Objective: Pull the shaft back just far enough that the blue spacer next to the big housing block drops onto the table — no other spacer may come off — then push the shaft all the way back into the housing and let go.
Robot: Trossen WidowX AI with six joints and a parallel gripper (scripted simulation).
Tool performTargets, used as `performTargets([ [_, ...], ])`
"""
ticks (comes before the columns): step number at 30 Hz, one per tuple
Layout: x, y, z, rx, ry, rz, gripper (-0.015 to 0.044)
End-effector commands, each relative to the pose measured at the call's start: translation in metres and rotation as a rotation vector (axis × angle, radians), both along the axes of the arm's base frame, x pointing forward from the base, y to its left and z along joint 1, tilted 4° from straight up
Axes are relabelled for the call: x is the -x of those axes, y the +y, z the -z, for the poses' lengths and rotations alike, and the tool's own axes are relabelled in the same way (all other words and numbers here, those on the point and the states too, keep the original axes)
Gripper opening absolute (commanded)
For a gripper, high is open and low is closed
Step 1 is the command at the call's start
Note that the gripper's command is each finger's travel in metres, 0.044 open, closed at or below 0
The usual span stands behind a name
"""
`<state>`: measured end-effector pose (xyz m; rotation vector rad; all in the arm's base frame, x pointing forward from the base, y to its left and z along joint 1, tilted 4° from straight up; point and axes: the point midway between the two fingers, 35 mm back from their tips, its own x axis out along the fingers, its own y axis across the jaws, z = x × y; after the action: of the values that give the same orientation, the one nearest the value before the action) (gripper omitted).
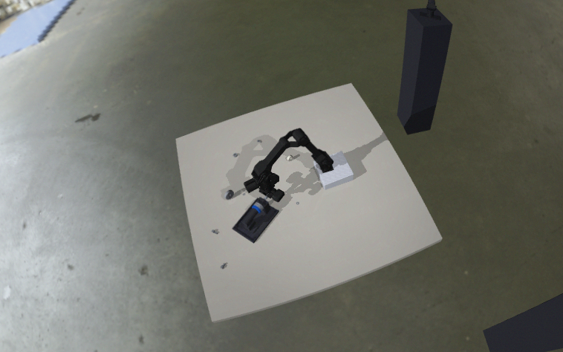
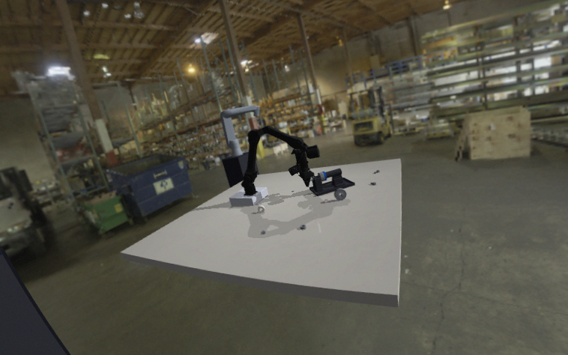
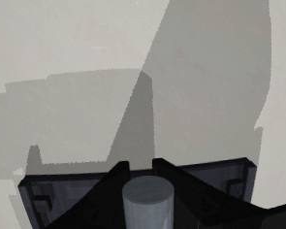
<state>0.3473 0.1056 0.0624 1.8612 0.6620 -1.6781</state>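
Observation:
The black fixture base [image 1: 243, 235] [image 2: 348, 184] [image 3: 213, 169] stands on the table. It carries a dark cylindrical body [image 1: 252, 217] [image 2: 333, 172]. A blue spacer [image 1: 256, 209] [image 2: 324, 175] sits around the line of the shaft, with a greyish piece beside it on the side towards my gripper. My gripper [image 1: 267, 197] [image 2: 309, 182] [image 3: 141, 170] is at the arm-side end of the fixture and is shut on the shaft. The shaft's grey round end [image 3: 147, 190] stands out between the fingers in the wrist view. The shaft inside the fixture and any further spacers cannot be made out.
A grey wheel [image 1: 229, 194] [image 2: 340, 194] stands near the fixture. A small pale ring [image 1: 289, 157] [image 2: 261, 209] is nearer the arm's white base block [image 1: 338, 177] [image 2: 242, 201]. Several small dark parts lie on the table [image 1: 319, 262] [image 2: 343, 255].

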Motion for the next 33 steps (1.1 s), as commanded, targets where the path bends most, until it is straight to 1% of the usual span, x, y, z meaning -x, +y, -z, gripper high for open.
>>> performTargets([
  [1,0.0015,-0.0012,0.0006,0.001,0.001,-0.002,0.0000],
  [33,0.0034,-0.0030,0.0008,0.002,0.001,-0.002,0.0000],
])
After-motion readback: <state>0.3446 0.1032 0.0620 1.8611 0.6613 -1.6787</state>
